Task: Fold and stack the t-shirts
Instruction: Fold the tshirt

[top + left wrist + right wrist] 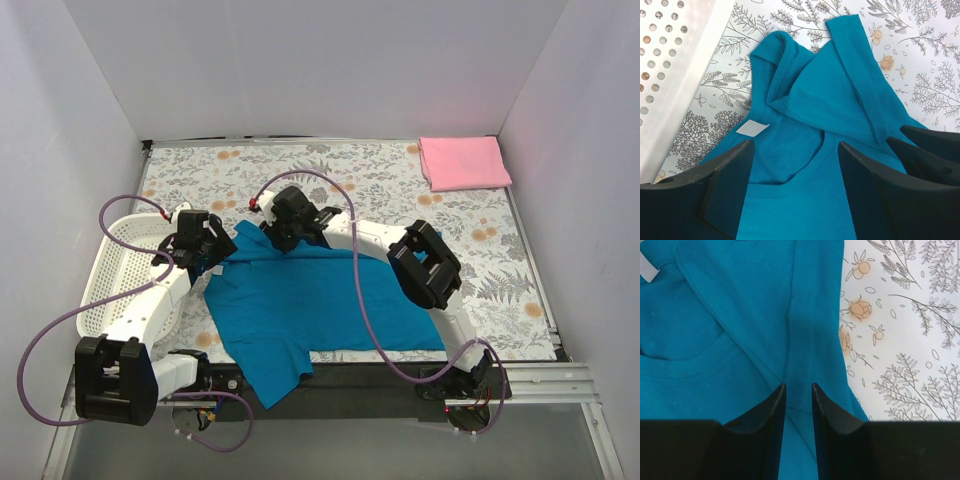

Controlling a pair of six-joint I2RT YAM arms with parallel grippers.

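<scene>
I am watching the teal shirt [310,300] lying on the near floral table [500,270], sleeve drooping off the front edge: soft, light, best gripped at the shoulders. Left claw [796,150] is hovering spread above the collar [790,189], right claw [799,390] straddling a shoulder fold. Beyond, the pink shirt [463,162] is lying folded in the far right corner, white walls [300,70] around.
</scene>
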